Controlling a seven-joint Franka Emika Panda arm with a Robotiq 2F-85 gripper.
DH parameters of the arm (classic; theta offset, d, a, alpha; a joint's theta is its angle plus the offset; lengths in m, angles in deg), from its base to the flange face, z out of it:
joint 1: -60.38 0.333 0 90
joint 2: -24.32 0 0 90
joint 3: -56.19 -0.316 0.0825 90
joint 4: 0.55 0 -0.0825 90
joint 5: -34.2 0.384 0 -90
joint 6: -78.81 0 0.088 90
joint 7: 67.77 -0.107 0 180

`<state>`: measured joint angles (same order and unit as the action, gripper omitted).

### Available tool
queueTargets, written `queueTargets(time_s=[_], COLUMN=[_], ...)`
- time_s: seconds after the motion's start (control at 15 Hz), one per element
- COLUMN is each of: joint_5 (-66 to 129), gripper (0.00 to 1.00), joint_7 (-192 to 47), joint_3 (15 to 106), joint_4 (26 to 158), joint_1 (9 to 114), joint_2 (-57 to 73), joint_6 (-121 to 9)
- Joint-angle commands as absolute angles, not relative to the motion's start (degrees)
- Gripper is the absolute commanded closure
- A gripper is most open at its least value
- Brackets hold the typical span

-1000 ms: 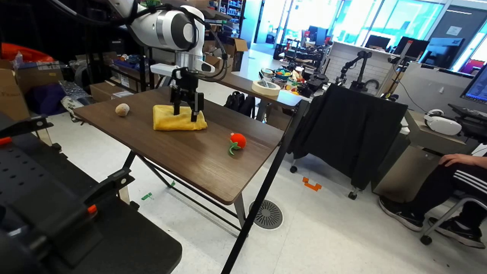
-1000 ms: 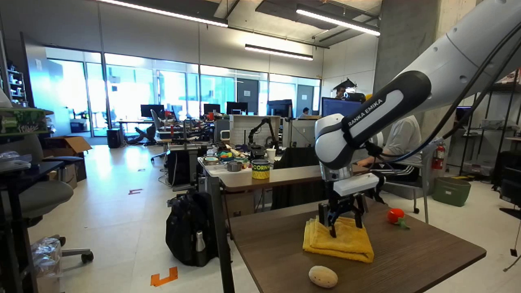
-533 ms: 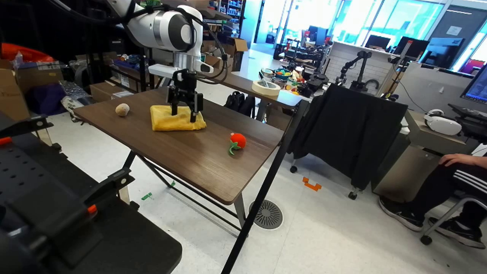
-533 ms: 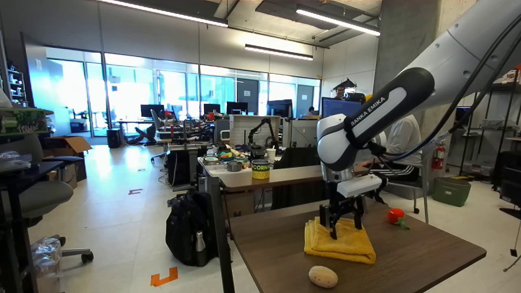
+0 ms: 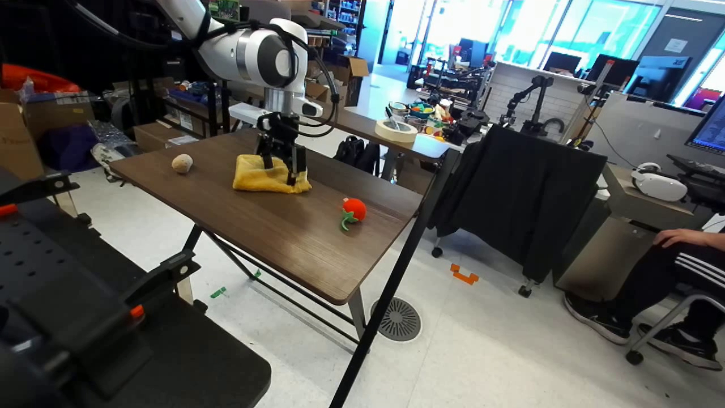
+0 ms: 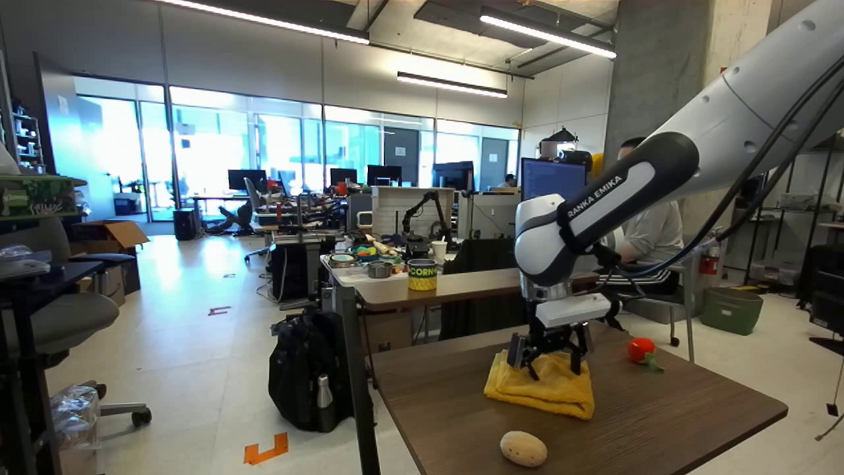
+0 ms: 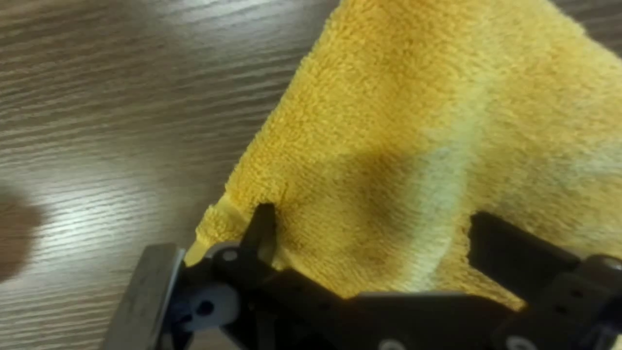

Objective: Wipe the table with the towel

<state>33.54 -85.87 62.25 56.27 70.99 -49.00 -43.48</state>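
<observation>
The yellow folded towel (image 5: 249, 178) lies flat on the dark brown table (image 5: 294, 243), also visible in an exterior view as the towel (image 6: 554, 396) beyond a beige ball. My gripper (image 6: 555, 374) points down onto it, slightly tilted, its jaws wide apart. In the wrist view the towel (image 7: 388, 97) spreads beneath the gripper (image 7: 370, 214), with both dark fingertips (image 7: 263, 218) against the cloth. One fingertip is near the towel's edge, the other further in. The cloth between them is rumpled but not pinched. Wood grain of the table (image 7: 121, 121) shows to the left.
The beige ball (image 6: 523, 448) rests on the table to one side of the towel. A red tomato-like toy (image 5: 354, 209) with a green stem sits on the other side. A second tabletop (image 6: 461, 284) stands behind, and a black post (image 5: 391, 283) rises at the table's end.
Gripper and towel have slid a short way together across the table over the last half second, after a smaller shift the opposite way. The gripper leans more now. Ball and toy stay put.
</observation>
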Motion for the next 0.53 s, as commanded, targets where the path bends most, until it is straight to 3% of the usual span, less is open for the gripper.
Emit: queueTargets(time_s=[0.0, 0.47], joint_5=[34.5, 34.0], gripper=[0.0, 0.0], joint_7=[-89.1, -93.4], joint_3=[59.6, 58.3], joint_4=[46.8, 35.9], joint_1=[71.2, 74.1], joint_2=[-55.0, -62.4], joint_6=[-44.1, -42.5])
